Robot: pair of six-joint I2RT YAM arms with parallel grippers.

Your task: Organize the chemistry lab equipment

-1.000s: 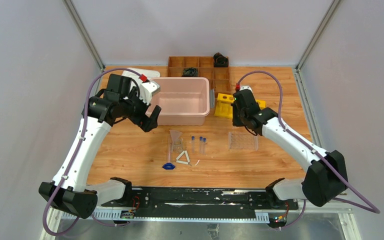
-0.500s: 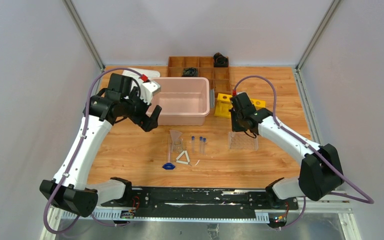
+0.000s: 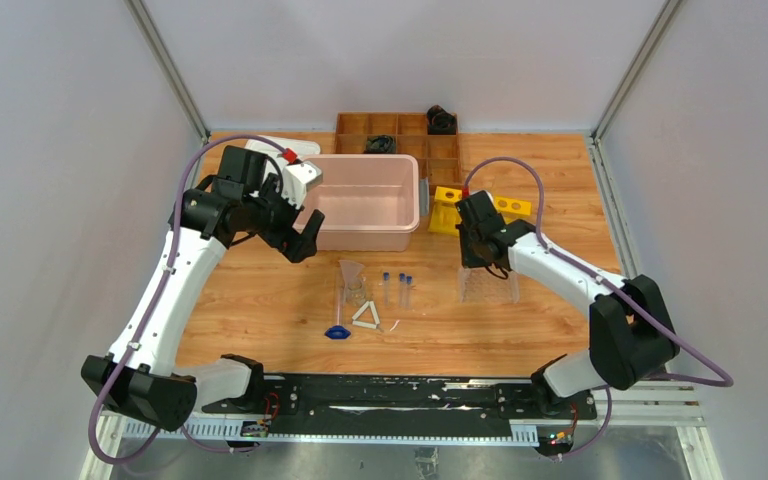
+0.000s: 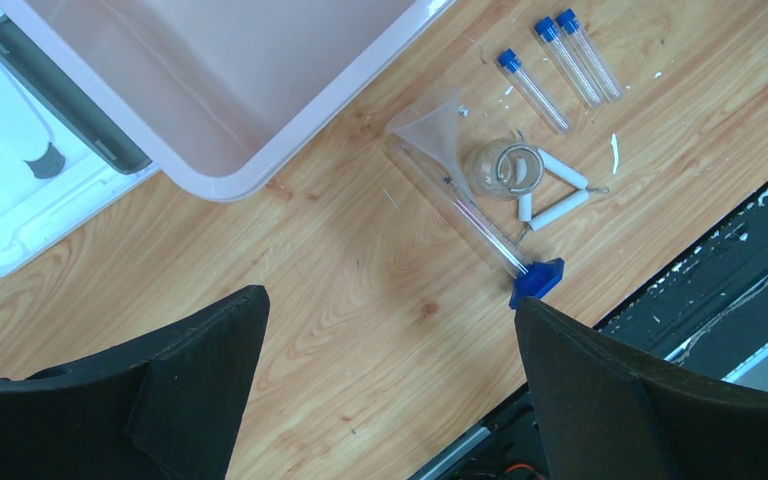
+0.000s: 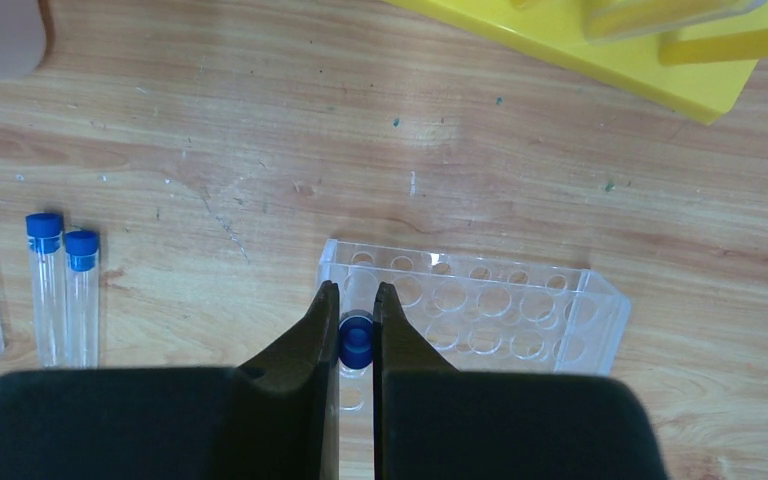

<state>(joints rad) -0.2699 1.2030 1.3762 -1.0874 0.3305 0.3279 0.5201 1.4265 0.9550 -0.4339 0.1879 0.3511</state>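
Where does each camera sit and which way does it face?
Top external: above and behind, looking down on the table; left arm, right arm show.
Left wrist: down past the open left gripper at funnel and loose tubes.
Right wrist: down past the right gripper, shut on a capped tube at the rack.
Shared: both wrists see the loose tubes.

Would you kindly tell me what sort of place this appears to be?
Probably a robot test cell staged as a chemistry bench: a left arm and right arm mounted on a metal frame at the edge of a wooden table between plain white walls, with blue-capped tubes, a clear tube rack and a glass funnel.
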